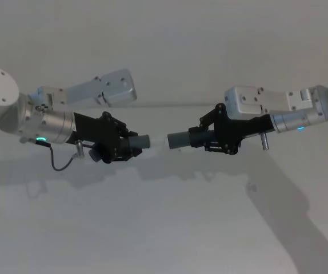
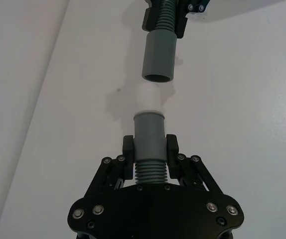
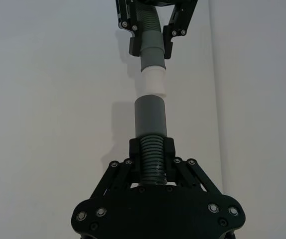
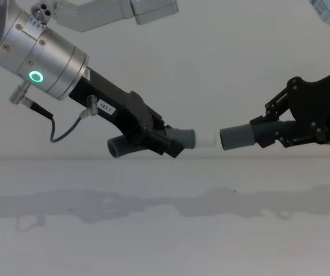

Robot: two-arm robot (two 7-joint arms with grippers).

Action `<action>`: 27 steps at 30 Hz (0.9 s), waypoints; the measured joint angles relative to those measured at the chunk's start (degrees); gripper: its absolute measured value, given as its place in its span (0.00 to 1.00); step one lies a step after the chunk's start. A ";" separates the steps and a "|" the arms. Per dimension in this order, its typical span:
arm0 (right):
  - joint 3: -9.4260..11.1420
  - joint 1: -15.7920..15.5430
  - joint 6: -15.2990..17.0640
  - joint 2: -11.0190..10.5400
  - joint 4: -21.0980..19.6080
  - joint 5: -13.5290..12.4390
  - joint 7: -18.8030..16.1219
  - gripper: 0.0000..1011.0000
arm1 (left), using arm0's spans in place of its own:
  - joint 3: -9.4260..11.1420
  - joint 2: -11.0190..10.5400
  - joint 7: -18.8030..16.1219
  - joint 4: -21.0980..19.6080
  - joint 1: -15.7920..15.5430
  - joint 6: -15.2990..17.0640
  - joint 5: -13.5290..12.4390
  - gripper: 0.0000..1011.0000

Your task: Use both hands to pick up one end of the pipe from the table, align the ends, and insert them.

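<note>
Above the table, one pipe piece is clamped in the left gripper, another in the right gripper; the white tip is held just short of the socket mouth.

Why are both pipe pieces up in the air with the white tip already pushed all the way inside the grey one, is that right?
Not quite. Both pieces are held up, but the white tip on the left gripper's piece is not inside the socket mouth of the right gripper's piece. The chest view shows a small gap between them.
</note>
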State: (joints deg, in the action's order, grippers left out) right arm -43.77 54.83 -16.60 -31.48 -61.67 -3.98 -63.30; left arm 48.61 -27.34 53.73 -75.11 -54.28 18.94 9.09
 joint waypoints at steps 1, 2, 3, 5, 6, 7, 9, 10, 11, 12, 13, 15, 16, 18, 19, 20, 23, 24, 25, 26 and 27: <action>-0.04 0.06 -0.04 0.04 0.06 -0.02 -0.02 0.24 | 0.00 0.00 0.00 0.00 0.00 0.00 0.00 0.34; -0.12 0.15 -0.12 0.09 0.16 -0.06 -0.06 0.24 | 0.00 0.00 0.00 0.00 0.00 0.00 0.00 0.34; -0.16 0.18 -0.16 0.11 0.21 -0.10 -0.10 0.24 | 0.00 0.00 0.00 0.00 0.00 0.00 0.00 0.34; -0.28 0.32 -0.21 0.19 0.32 -0.20 -0.20 0.24 | 0.00 0.00 0.00 0.00 0.00 0.00 0.00 0.34; -0.31 0.34 -0.23 0.21 0.33 -0.24 -0.22 0.24 | 0.00 0.00 0.00 0.00 0.00 0.00 0.00 0.34; -0.38 0.38 -0.24 0.25 0.37 -0.28 -0.26 0.24 | 0.00 0.00 0.00 0.00 0.00 0.00 0.00 0.34; -0.51 0.52 -0.28 0.35 0.52 -0.35 -0.31 0.24 | 0.00 0.00 0.00 0.00 0.00 0.00 0.00 0.34; -0.53 0.55 -0.30 0.38 0.56 -0.38 -0.32 0.24 | 0.00 0.00 0.00 0.00 0.00 0.00 0.00 0.34; -0.66 0.63 -0.34 0.51 0.72 -0.43 -0.35 0.24 | 0.00 0.00 0.00 0.00 0.00 0.00 0.00 0.34; -0.69 0.68 -0.36 0.56 0.80 -0.45 -0.36 0.24 | 0.00 0.00 0.00 0.00 0.00 0.00 0.00 0.34; -0.73 0.73 -0.38 0.63 0.88 -0.46 -0.36 0.24 | 0.00 0.01 0.00 0.00 0.00 0.00 0.00 0.34; -0.84 0.87 -0.45 0.79 1.13 -0.48 -0.37 0.24 | 0.00 0.00 0.00 0.00 0.00 0.00 0.00 0.34; -0.93 1.00 -0.53 0.97 1.36 -0.51 -0.38 0.24 | 0.00 0.00 0.00 0.00 0.00 0.00 0.00 0.34; -1.08 1.26 -0.74 1.23 1.80 -0.53 -0.40 0.24 | 0.00 0.00 0.00 0.00 0.00 0.00 -0.01 0.34; -1.12 1.34 -0.81 1.32 1.95 -0.54 -0.41 0.24 | 0.00 0.00 0.00 0.00 0.00 0.00 -0.01 0.34; -1.18 1.43 -0.84 1.42 2.13 -0.55 -0.42 0.24 | 0.00 0.00 -0.01 0.00 0.00 0.00 -0.01 0.34; -1.42 1.80 -1.10 1.88 2.91 -0.60 -0.48 0.24 | 0.00 -0.04 -0.01 0.01 0.00 0.03 -0.03 0.34; -1.46 1.85 -1.17 1.95 3.01 -0.62 -0.49 0.24 | -0.01 -0.08 -0.02 0.01 0.00 0.03 -0.03 0.34; -1.60 2.06 -1.29 2.21 3.39 -0.67 -0.56 0.24 | 0.00 -0.09 -0.02 0.01 0.00 0.03 -0.04 0.34; -1.66 2.14 -1.32 2.30 3.52 -0.69 -0.59 0.24 | -0.01 -0.12 -0.02 0.01 0.00 0.03 -0.04 0.34; -1.76 2.31 -1.46 2.49 3.81 -0.71 -0.64 0.24 | -0.01 -0.12 -0.02 0.01 0.00 0.03 -0.04 0.34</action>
State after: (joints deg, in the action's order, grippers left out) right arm -45.53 57.15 -18.06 -28.99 -57.86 -4.69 -63.94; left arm 48.60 -27.46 53.71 -75.10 -54.28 18.97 9.04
